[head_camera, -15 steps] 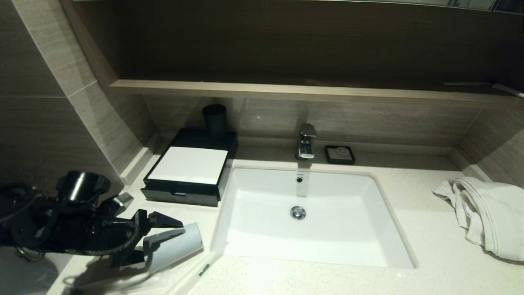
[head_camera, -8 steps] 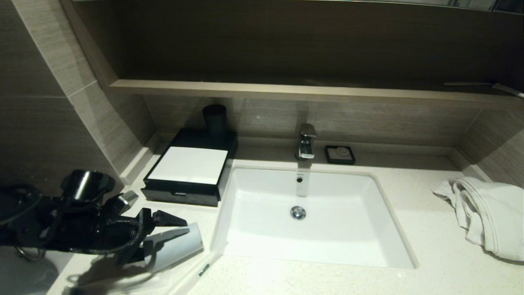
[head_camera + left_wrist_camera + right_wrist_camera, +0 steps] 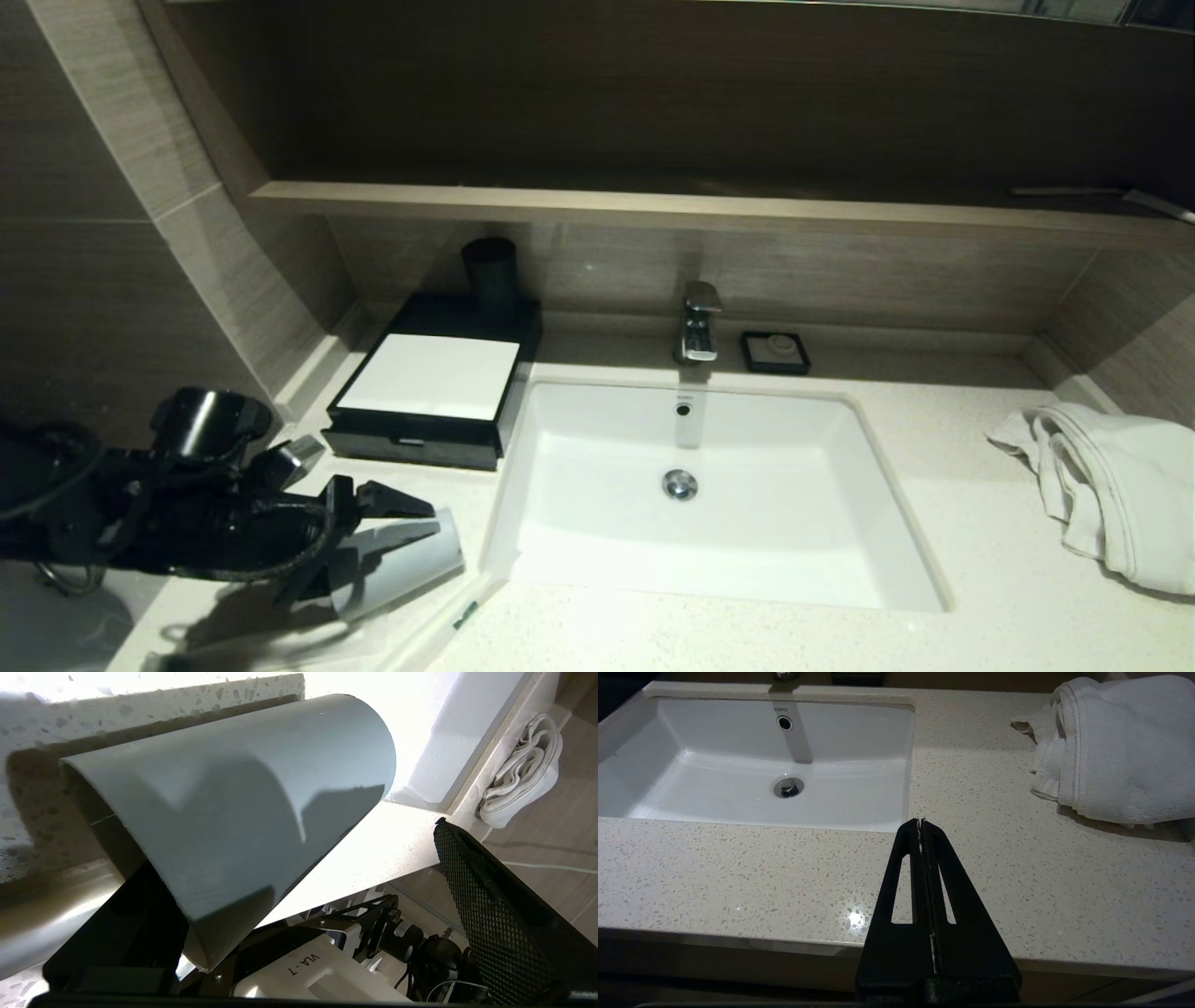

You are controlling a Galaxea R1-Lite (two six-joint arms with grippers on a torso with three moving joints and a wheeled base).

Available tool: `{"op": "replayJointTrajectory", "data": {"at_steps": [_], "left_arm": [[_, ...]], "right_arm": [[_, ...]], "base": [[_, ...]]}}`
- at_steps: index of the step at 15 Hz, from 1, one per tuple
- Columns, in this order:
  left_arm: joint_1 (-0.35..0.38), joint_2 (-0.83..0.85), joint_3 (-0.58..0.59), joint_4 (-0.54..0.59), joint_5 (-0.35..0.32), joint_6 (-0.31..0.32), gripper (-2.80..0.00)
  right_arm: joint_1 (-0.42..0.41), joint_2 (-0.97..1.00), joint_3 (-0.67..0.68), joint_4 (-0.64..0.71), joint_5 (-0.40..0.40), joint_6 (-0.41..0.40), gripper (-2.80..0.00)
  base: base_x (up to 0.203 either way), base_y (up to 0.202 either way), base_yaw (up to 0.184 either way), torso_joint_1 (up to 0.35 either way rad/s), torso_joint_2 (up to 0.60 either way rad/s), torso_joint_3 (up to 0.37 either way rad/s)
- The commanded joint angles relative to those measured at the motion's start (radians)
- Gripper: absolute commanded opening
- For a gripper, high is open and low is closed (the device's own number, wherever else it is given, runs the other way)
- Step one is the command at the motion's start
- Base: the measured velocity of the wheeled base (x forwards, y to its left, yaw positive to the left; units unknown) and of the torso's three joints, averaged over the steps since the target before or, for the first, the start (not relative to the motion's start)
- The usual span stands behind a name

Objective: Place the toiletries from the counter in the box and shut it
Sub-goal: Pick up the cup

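Toiletries: a long thin clear sachet (image 3: 459,616) with a green mark lies at the near left of the counter (image 3: 980,523), by the basin's near left corner; more clear wrap seems to lie in the shadow under the arm, too dim to be sure.
Box: the black box (image 3: 434,392) with its white top sits at the far left, touching the basin's left rim; its shallow front drawer looks shut.
Cup: a pale grey cup (image 3: 233,807) lies on its side just left of the sachet, between the spread jaws.
Left gripper (image 3: 397,515): jaws wide apart, one finger above the cup and one seemingly inside its mouth; whether either touches it I cannot tell.
Right gripper (image 3: 921,823): parked at the near edge, jaws pressed together.
Step in hand: I'd say the start, nothing boxed, drawer not yet open.
Next move: likely to close the left jaws on the cup and grip it low against the stone.
Surroundings: towel (image 3: 1102,490) at far right, soap dish (image 3: 775,352) beside the tap.
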Motion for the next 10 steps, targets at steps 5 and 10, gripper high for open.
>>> {"op": "replayJointTrajectory", "data": {"at_steps": [5, 10], "left_arm": [[-0.008, 0.005, -0.001, -0.004, -0.004, -0.004, -2.8], [-0.008, 0.002, 0.002, -0.012, -0.008, -0.005, -2.8]], "right_arm": [[-0.001, 0.0, 0.0, 0.0, 0.0, 0.0, -2.8], [0.0, 0.0, 0.0, 0.0, 0.0, 0.0, -2.8]], "base": [[0.0, 0.0, 0.0, 0.0, 0.0, 0.0], [0.0, 0.0, 0.0, 0.0, 0.0, 0.0]]}}
